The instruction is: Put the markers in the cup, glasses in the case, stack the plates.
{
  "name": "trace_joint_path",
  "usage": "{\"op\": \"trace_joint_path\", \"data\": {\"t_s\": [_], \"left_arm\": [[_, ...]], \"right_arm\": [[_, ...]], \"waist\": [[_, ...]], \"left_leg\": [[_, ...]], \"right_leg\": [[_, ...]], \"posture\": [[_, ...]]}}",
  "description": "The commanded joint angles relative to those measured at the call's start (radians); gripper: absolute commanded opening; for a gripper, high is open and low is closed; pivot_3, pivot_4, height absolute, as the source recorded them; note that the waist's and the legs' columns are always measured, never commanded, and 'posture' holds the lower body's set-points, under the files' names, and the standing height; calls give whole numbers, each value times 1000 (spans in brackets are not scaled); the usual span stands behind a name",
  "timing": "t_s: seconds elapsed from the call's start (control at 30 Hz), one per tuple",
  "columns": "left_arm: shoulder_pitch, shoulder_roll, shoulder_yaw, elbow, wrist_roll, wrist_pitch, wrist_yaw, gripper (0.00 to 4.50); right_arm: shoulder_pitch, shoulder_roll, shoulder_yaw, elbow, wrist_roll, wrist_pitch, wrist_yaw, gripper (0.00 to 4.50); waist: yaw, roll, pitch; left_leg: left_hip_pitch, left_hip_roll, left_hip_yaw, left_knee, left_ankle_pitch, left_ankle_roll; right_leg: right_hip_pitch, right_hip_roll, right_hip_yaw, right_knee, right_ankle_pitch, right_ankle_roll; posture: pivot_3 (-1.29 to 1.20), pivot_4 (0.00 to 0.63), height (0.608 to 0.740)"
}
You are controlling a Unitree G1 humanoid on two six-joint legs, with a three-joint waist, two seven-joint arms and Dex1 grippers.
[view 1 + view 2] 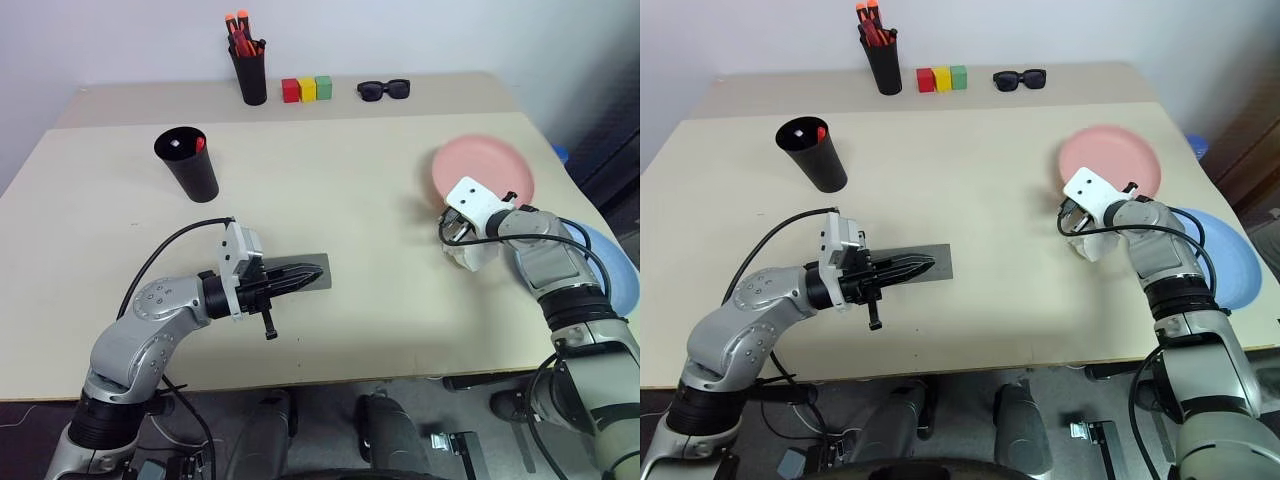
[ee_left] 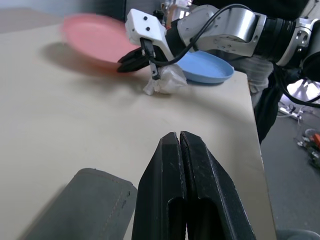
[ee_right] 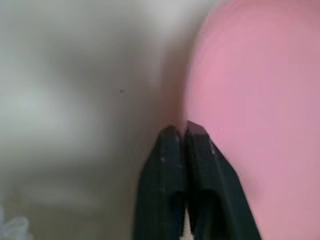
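From the head camera you see a tan table [image 1: 330, 250] with the black cup [image 1: 187, 162] standing upright on your left side, and a red tip pokes up inside its rim. The left gripper [image 1: 312, 276] has its two black fingers pressed together with nothing between them, and it lies just over the flat grey case [image 1: 322, 268] near the middle of the table. On your right side the salmon pink plate [image 1: 490, 165] is held tilted off the table. The right gripper [image 1: 1127, 190] is carrying that pink plate by its near edge, and its fingers are pressed shut too. The light blue plate [image 1: 1230, 262] lies at the right edge of the table, partly hidden behind the right arm. At the far side stand a black pen pot with orange-capped markers [image 1: 247, 62], three small blocks [image 1: 306, 89] in red, yellow and green, and chunky black sunglasses [image 1: 384, 89]. In the left wrist camera you see the left fingers [image 2: 172, 185] closed tight, with the grey case just beside them, and across the table the right gripper is at the pink plate with the blue plate behind it. In the right wrist camera the two fingers [image 3: 172, 185] are closed on the rim of the pink plate.
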Motion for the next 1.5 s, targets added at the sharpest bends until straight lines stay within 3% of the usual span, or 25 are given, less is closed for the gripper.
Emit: {"op": "trace_joint_path", "data": {"t_s": [0.03,0.2,0.37,0.53,0.67,0.77,0.8,0.83,0.9,1.0,1.27,1.5], "left_arm": [[4,-10,-16,-42,-22,-4,7,0],[-30,-36,-58,-2,-16,-15,-6,0],[-109,-91,-154,102,38,-82,-69,0],[-179,-132,-226,227,98,-158,-142,0],[-210,-153,-245,281,121,-197,-177,0],[-215,-160,-239,296,129,-206,-187,0],[-212,-158,-236,296,130,-207,-187,0],[-208,-155,-233,293,130,-208,-187,0],[-196,-147,-226,282,130,-206,-183,0],[-167,-132,-208,254,125,-194,-168,0],[-134,-126,-192,203,114,-174,-117,0],[-131,-127,-188,184,116,-163,-86,0]], "right_arm": [[22,-49,-65,-176,21,-15,15,19],[143,-145,-197,-451,92,63,76,19],[482,-285,-483,-786,177,209,209,19],[822,-264,-723,-949,153,295,252,19],[972,-226,-768,-977,132,280,231,19],[990,-207,-780,-964,167,312,231,19],[997,-211,-779,-954,170,316,239,632],[1005,-218,-775,-946,171,313,247,912],[1008,-231,-767,-937,175,302,259,1899],[941,-239,-732,-933,204,301,253,3442],[725,-159,-540,-919,303,337,217,3442],[637,-101,-360,-775,254,300,145,3442]], "waist": [[0,0,0],[11,1,1],[37,2,0],[40,4,-1],[26,6,-2],[23,7,-3],[23,8,-3],[25,8,-3],[26,8,-3],[26,8,-3],[28,7,-3],[26,7,-3]], "left_leg": [[0,0,0,0,0,0],[-1,0,-1,1,0,0],[-1,1,-2,5,-2,3],[-1,1,0,13,-5,6],[-1,1,1,14,-5,7],[-1,1,-1,13,-5,7],[-1,1,-2,13,-6,8],[-1,1,-2,13,-6,8],[-1,1,-2,14,-6,8],[-1,1,-2,14,-6,8],[-1,1,-3,14,-6,9],[-2,0,-3,14,-7,10]], "right_leg": [[0,0,0,0,0,0],[0,0,0,0,0,0],[4,-1,-1,-1,-2,-1],[6,-2,-1,-2,-3,-1],[7,-3,-1,-3,-3,-1],[7,-3,-1,-3,-3,-1],[7,-3,0,-3,-3,-1],[7,-3,0,-3,-3,-1],[7,-3,0,-3,-3,-1],[7,-3,0,-4,-3,-1],[9,-3,-1,-7,-3,-1],[9,-5,-1,-9,-3,-1]], "posture": [[0,150,740],[0,150,740],[0,150,740],[0,150,740],[0,150,740],[0,150,740],[0,150,740],[0,150,740],[0,150,740],[0,150,740],[0,150,740],[0,150,740]]}}
